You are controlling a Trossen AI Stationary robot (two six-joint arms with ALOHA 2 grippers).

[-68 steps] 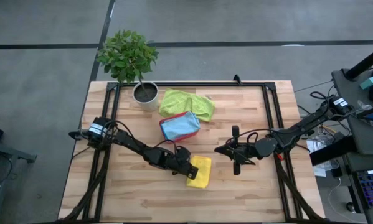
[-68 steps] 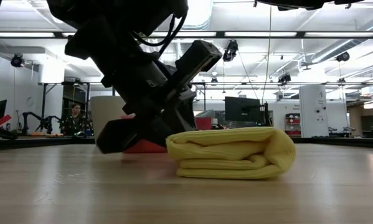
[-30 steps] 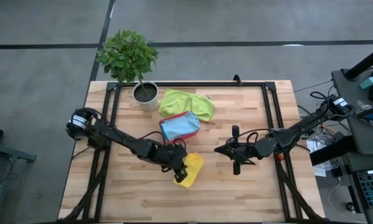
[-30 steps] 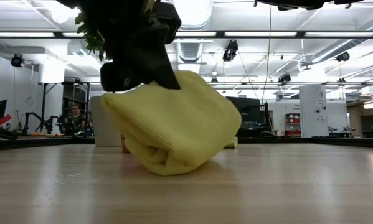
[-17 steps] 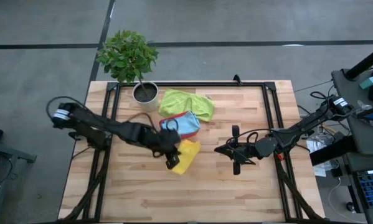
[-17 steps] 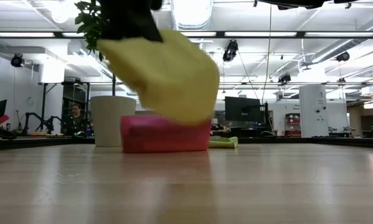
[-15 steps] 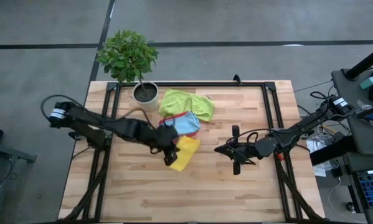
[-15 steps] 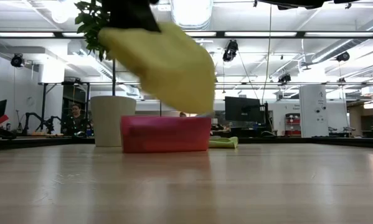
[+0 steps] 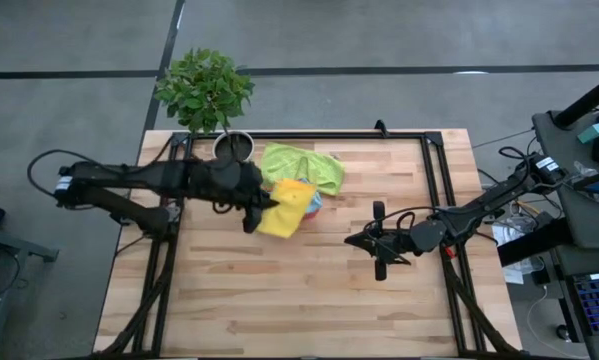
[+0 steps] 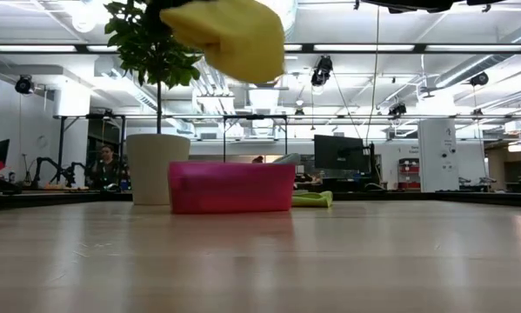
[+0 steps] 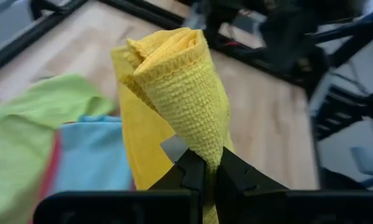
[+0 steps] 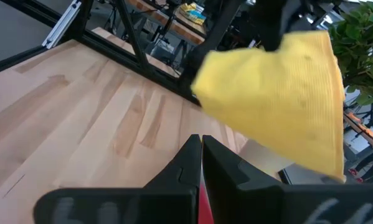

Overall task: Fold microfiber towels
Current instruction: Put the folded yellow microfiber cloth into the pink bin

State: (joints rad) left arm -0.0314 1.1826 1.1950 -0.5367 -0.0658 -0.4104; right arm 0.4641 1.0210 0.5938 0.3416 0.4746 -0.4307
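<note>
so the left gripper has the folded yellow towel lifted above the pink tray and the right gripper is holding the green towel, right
Not quite. The right gripper is shut on nothing, over bare table; the green towel lies untouched, as the high view shows. The left gripper does hold the yellow towel above the pink tray.

**A:** anyone spot readable text anywhere here? labels, brand names, numbers?

**B:** nope, nothing I can make out. The monitors (image 10: 337,153) in the room behind the table (image 9: 309,290) are too small and far off to read, and nothing else carries any print.

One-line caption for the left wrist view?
Left gripper shut on a folded yellow towel, held above blue and green towels.
</note>
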